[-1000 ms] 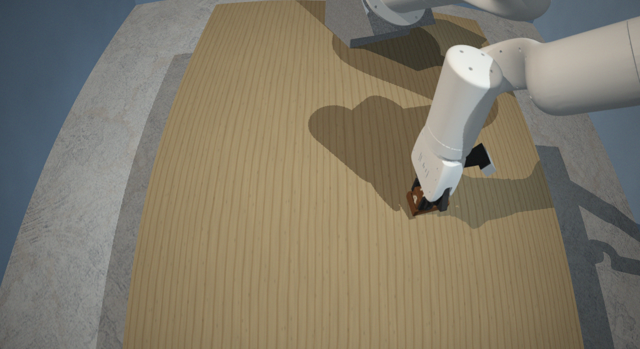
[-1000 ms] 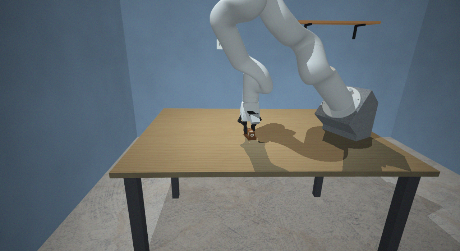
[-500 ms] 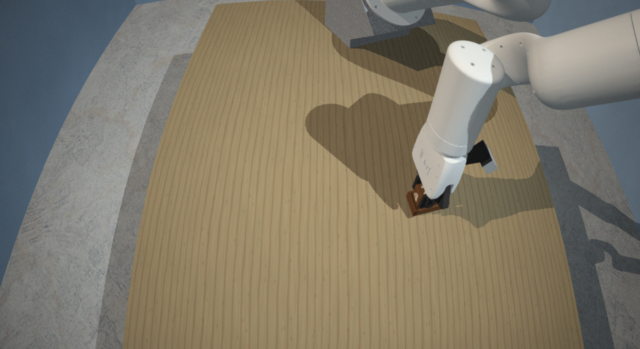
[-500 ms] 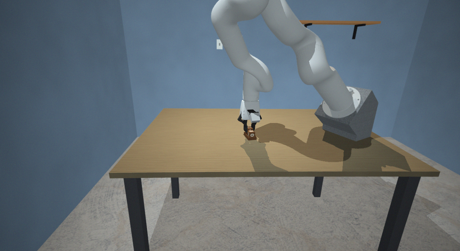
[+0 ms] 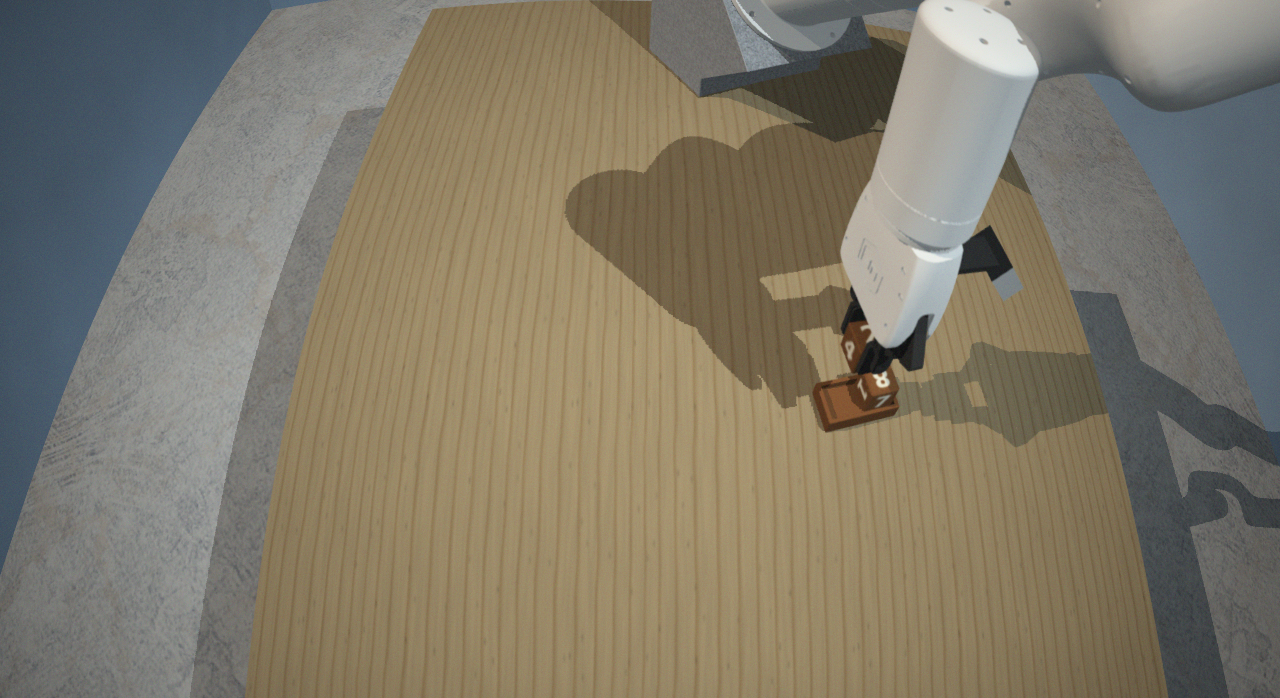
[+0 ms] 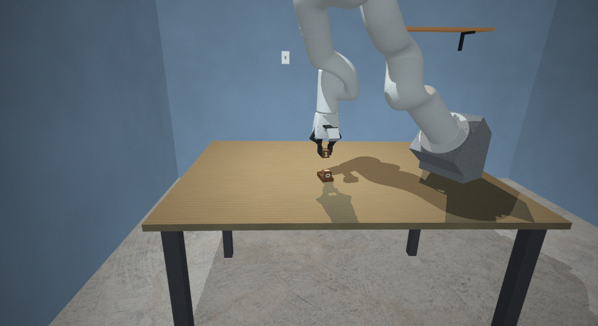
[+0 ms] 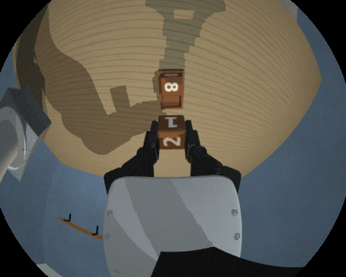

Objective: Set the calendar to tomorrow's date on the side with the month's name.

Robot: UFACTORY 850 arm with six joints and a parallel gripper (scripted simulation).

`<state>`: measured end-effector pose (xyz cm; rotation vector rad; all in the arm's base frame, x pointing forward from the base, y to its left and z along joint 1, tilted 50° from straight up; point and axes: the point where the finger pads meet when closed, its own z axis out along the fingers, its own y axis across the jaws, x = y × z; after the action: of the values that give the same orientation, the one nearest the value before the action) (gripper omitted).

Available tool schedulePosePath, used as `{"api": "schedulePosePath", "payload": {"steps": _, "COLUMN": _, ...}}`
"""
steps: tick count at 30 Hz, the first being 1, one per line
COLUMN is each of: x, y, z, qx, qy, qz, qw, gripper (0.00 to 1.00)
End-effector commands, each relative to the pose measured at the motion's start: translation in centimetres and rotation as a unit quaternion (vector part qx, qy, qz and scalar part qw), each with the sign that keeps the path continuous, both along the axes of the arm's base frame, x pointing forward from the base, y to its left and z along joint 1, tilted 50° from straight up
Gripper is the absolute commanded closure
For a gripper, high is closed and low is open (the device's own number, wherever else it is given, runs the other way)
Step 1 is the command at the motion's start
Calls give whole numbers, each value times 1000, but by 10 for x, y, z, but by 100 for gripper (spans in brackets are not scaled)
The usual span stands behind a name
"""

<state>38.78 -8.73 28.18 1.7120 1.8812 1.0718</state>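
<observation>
My gripper (image 7: pixel 171 125) pinches one cube (image 7: pixel 171 135) mid-frame, above the table | other cube (image 7: pixel 171 88) sits in tray (image 5: pixel 836 407) | rigid, light (I'd guess), grip flat side faces.

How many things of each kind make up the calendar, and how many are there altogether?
Cubes: 2, one in the tool, one in the tray
Tray: 1
Total: 3
</observation>
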Motion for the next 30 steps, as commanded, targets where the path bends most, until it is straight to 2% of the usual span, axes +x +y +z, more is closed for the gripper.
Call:
{"api": "schedulePosePath", "payload": {"steps": 1, "x": -15, "y": -5, "z": 15, "qx": 4, "qy": 4, "qz": 4, "qw": 1000, "gripper": 71}}
{"api": "schedulePosePath", "payload": {"steps": 21, "x": -12, "y": -14, "z": 15, "qx": -2, "qy": 0, "qz": -12, "qw": 1000, "gripper": 71}}
{"api": "schedulePosePath", "payload": {"steps": 26, "x": -4, "y": -38, "z": 15, "qx": -19, "qy": -6, "qz": -56, "qw": 998, "gripper": 71}}
{"api": "schedulePosePath", "payload": {"steps": 30, "x": 2, "y": -71, "z": 14, "qx": -40, "qy": -7, "qz": -117, "qw": 992, "gripper": 71}}
